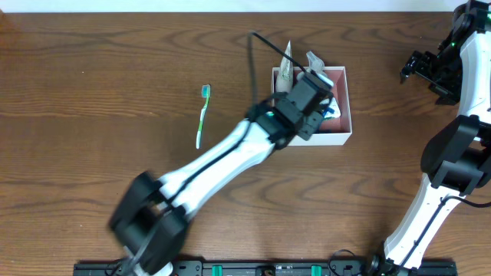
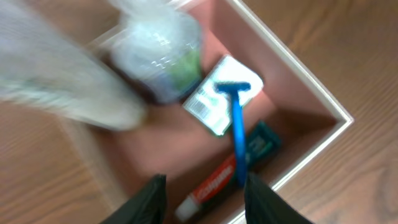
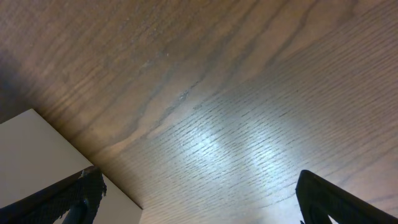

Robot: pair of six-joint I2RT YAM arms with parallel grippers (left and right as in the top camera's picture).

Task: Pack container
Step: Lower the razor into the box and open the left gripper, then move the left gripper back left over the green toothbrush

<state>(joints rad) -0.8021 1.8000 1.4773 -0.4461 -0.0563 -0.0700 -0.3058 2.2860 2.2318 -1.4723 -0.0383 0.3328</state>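
The container (image 1: 338, 138), a white-walled box with a dusty-pink inside, sits right of the table's middle. My left gripper (image 1: 316, 98) hovers over it. In the left wrist view its rim (image 2: 302, 78) frames a blue razor (image 2: 237, 127), a red toothpaste tube (image 2: 212, 185), a white labelled packet (image 2: 214, 106), a dark green item (image 2: 265, 142) and a crinkled clear bag (image 2: 160, 46). The left gripper (image 2: 205, 202) is open above the toothpaste, holding nothing. My right gripper (image 3: 199, 199) is wide open over bare wood.
A green-headed toothbrush (image 1: 202, 115) lies on the table left of the container. The right arm (image 1: 453, 153) stands at the far right edge, its gripper (image 1: 418, 69) up near the back. A pale surface (image 3: 37, 149) borders the wood in the right wrist view.
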